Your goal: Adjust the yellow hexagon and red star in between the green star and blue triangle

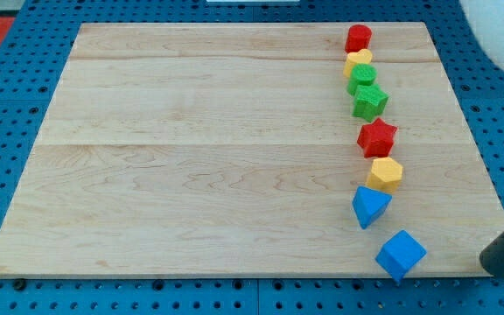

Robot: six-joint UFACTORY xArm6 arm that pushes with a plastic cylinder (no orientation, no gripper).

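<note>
The blocks stand in a column near the right side of the wooden board [191,149]. The green star [370,101] is uppermost of the task's blocks. Below it come the red star [377,137], then the yellow hexagon [385,174], then the blue triangle [370,206]. The red star sits just below the green star, and the yellow hexagon touches or nearly touches the blue triangle. My tip [491,262] is at the view's bottom right, over the board's bottom-right corner, right of the blue cube [401,255] and apart from every block.
Above the green star, a red block [358,38], a yellow block [359,61] and a green block [361,77] stand in a tight row near the board's top edge. The blue cube sits at the board's bottom edge. A blue pegboard [497,131] surrounds the board.
</note>
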